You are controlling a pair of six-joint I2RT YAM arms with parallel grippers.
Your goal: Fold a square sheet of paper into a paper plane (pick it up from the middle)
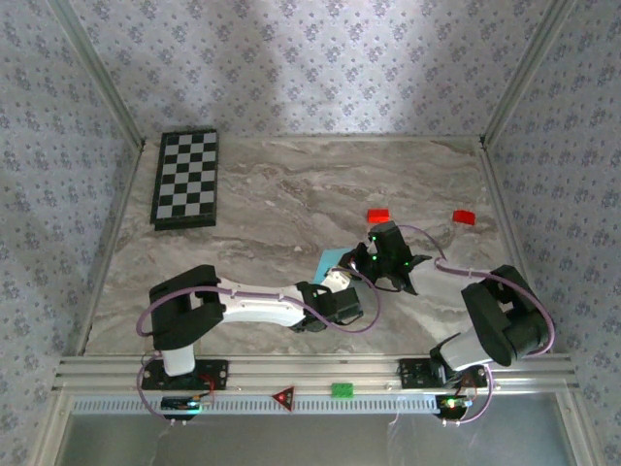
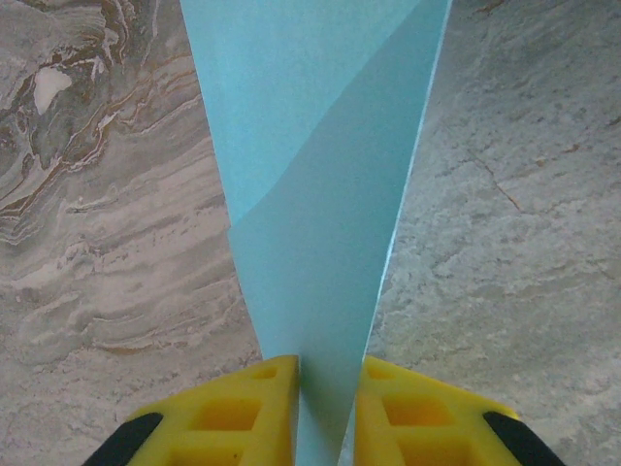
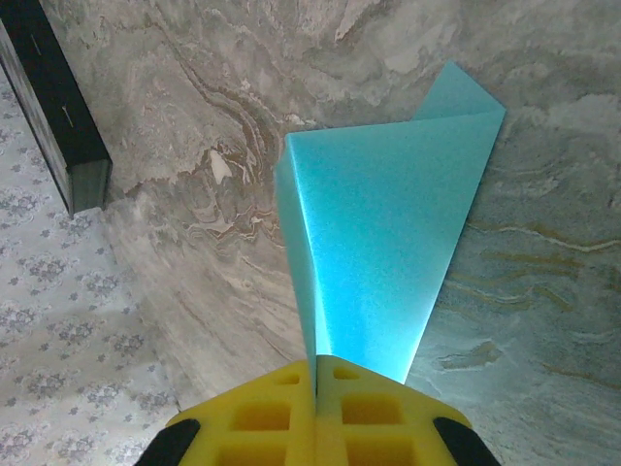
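Top external shows a marbled grey table [image 1: 291, 184], smooth and veined, with a chequered board [image 1: 186, 178] flat at its far left corner. The plane [image 1: 330, 260], matte cyan paper folded into a narrow creased wedge, is about mid-table, between both claws. The left claw [image 2: 328, 408] is closing on its thin end with yellow fingers; the right claw [image 3: 315, 388] is pressed together on a fold. A red block [image 1: 378, 216] lies just beyond, and a second block [image 1: 465, 217] lies near the right edge

light: bright, soft, even; paler patch high on back wall [image 1: 291, 68] | shadows: faint, soft-edged, short on the marble table [image 1: 262, 194] | glare: paper plane [image 3: 388, 233] glows washed cyan in right wrist view | focus: wrist views sharp; top view soft, grainy
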